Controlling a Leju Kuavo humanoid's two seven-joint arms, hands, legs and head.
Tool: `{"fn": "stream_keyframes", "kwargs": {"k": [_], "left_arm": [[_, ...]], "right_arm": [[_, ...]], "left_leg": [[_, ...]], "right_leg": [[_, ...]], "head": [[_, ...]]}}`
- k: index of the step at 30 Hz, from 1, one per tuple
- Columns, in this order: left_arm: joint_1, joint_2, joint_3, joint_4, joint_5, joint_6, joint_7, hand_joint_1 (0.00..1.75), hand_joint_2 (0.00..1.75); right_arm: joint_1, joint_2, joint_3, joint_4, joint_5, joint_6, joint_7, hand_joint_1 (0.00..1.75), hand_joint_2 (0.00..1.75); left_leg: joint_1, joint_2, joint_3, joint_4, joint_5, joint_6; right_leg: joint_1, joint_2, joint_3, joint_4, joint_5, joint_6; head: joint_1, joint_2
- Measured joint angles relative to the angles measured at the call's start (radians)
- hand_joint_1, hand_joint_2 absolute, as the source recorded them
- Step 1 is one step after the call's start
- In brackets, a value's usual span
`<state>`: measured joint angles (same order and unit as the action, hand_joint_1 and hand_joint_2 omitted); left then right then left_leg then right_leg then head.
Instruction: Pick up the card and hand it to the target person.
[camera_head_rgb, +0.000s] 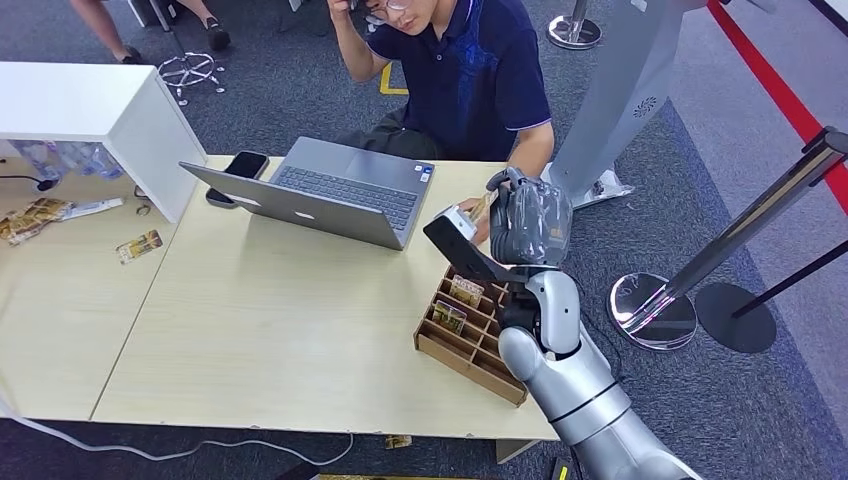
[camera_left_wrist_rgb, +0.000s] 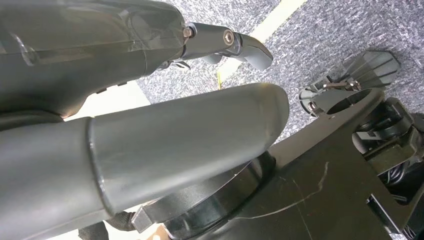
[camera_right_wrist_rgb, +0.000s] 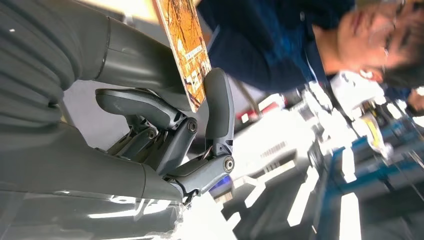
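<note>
Card (camera_right_wrist_rgb: 186, 47) clamped in right hand (camera_head_rgb: 530, 215) fingers (camera_right_wrist_rgb: 218, 107) at table's far right edge; best eased level toward person (camera_head_rgb: 470, 70), grip firm.

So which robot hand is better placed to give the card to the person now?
The right robot hand: it already holds the card, raised over the table edge near the seated person.

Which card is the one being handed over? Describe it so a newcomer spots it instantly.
Start at the pale wooden table, then go to its far right edge beyond the brown divided card box. There the robot's raised right hand pinches the card toward the seated person. Unlike the cards slotted in the box, it is held in the air.
</note>
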<state>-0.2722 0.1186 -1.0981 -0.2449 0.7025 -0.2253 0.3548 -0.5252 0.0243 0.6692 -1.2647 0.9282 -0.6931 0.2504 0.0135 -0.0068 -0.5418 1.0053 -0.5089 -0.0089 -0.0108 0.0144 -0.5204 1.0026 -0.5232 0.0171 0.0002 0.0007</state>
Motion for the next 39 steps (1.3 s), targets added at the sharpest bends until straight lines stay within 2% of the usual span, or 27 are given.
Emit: {"fn": "stream_keyframes", "kwargs": {"k": [5,8,14,19,24,28,30,35,39], "left_arm": [[-0.005,-0.004,-0.002,0.0,0.003,-0.001,0.009,0.0,0.0],[-0.007,-0.006,-0.004,0.0,0.008,-0.001,0.012,0.0,0.0],[-0.01,-0.008,-0.008,0.0,0.015,0.0,0.019,0.0,0.0],[-0.01,-0.008,-0.009,0.0,0.021,0.0,0.019,0.0,0.0],[-0.01,-0.008,-0.009,0.0,0.024,0.001,0.019,0.0,0.0],[-0.01,-0.008,-0.012,0.0,0.025,0.002,0.019,0.0,0.0],[-0.009,-0.008,-0.016,0.0,0.026,0.002,0.018,0.0,0.0],[-0.008,-0.008,-0.02,0.0,0.027,0.004,0.012,0.0,0.0],[-0.007,-0.008,-0.022,0.0,0.027,0.007,0.011,0.0,0.0]], "right_arm": [[-0.02,0.038,-0.004,0.109,-0.338,0.0,-0.132,1.63,1.75],[-0.029,0.072,-0.016,0.188,-0.488,0.0,-0.216,1.66,1.75],[-0.048,0.14,-0.049,0.332,-0.718,-0.001,-0.344,1.66,1.75],[-0.06,0.184,-0.058,0.423,-0.817,-0.001,-0.397,1.67,1.75],[-0.068,0.211,-0.064,0.48,-0.838,-0.003,-0.427,1.68,1.75],[-0.073,0.228,-0.088,0.512,-0.799,-0.005,-0.458,1.68,1.75],[-0.072,0.235,-0.109,0.52,-0.743,-0.005,-0.475,1.68,1.75],[-0.055,0.266,-0.2,0.519,-0.493,-0.006,-0.527,1.64,1.75],[-0.032,0.285,-0.272,0.485,-0.378,-0.007,-0.534,1.6,1.75]], "left_leg": [[0.0,0.0,0.0,0.0,0.0,0.0],[0.0,0.0,0.0,0.0,0.0,0.0],[0.0,0.0,0.0,0.0,0.0,0.0],[0.0,0.0,0.0,0.0,0.0,0.0],[0.0,0.0,0.0,0.0,0.0,0.0],[0.0,0.0,0.0,0.0,0.0,0.0],[0.0,0.0,0.0,0.0,0.0,0.0],[0.0,0.0,0.0,0.0,0.0,0.0],[0.0,0.0,0.0,0.0,0.0,0.0]], "right_leg": [[0.0,0.0,0.0,0.0,0.0,0.0],[0.0,0.0,0.0,0.0,0.0,0.0],[0.0,0.0,0.0,0.0,0.0,0.0],[0.0,0.0,0.0,0.0,0.0,0.0],[0.0,0.0,0.0,0.0,0.0,0.0],[0.0,0.0,0.0,0.0,0.0,0.0],[0.0,0.0,0.0,0.0,0.0,0.0],[0.0,0.0,0.0,0.0,0.0,0.0],[0.0,0.0,0.0,0.0,0.0,0.0]], "head": [[0.0,0.0],[0.0,0.0],[0.0,0.0],[0.0,0.0],[0.0,0.0],[0.0,0.0],[0.0,0.0],[0.0,0.0],[0.0,0.0]]}}
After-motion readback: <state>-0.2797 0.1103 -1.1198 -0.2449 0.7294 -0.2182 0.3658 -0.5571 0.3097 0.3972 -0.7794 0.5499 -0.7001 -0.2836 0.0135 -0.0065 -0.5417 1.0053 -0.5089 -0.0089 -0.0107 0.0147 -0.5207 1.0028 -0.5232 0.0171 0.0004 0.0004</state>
